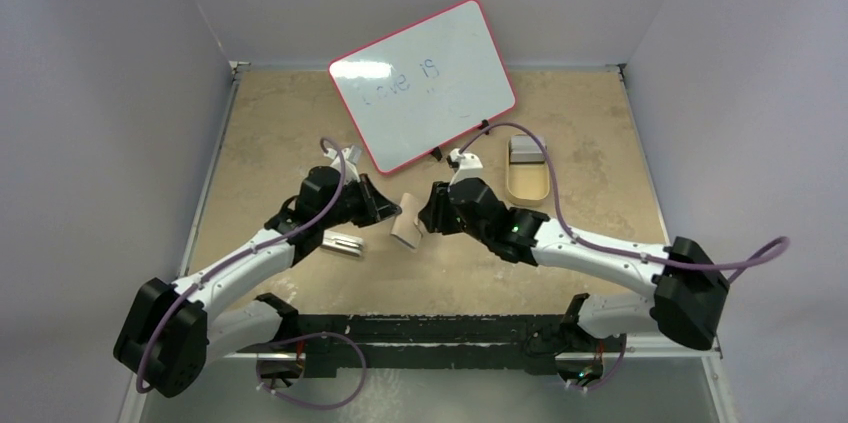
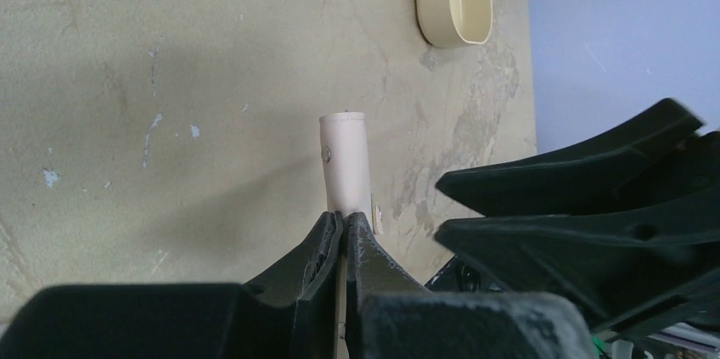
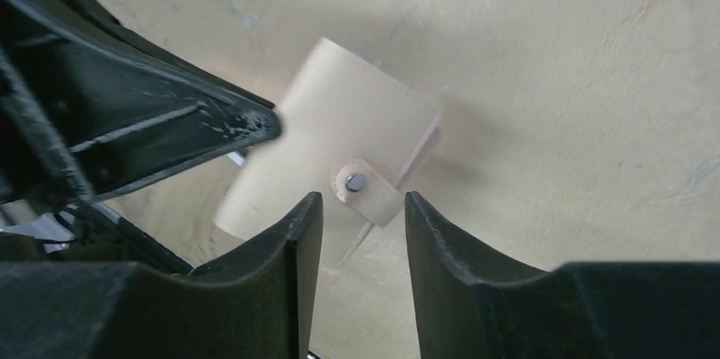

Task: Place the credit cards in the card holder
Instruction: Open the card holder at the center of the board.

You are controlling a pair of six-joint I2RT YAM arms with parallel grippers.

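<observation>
Top view, with both wrist views. At the near edge of the table (image 1: 270, 143) stand the two arm bases; both arms reach inward to meet at mid-table. Nearest the bases, the credit cards (image 1: 345, 243) lie flat on the table as a pale silver stack, just beside the left forearm and apart from both claws. Beyond them, the left gripper (image 2: 344, 221) has its fingers pressed together on one edge of the card holder (image 3: 340, 134), which it presents edge-on to its own camera. The holder is folded closed, with its snap tab (image 3: 363, 186) fastened over the front (whether its lower edge touches the table cannot be told). The right gripper (image 3: 362, 206) faces it from the opposite side. Its jaws stand parted, the tab shows in the gap between them, and they clamp nothing. Farther back on the right, a tan oval tray (image 1: 527, 183) rests on the table with a silver-white block (image 1: 524, 150) at its far end. Farthest back, a red-rimmed whiteboard (image 1: 423, 83) bears faint writing.
</observation>
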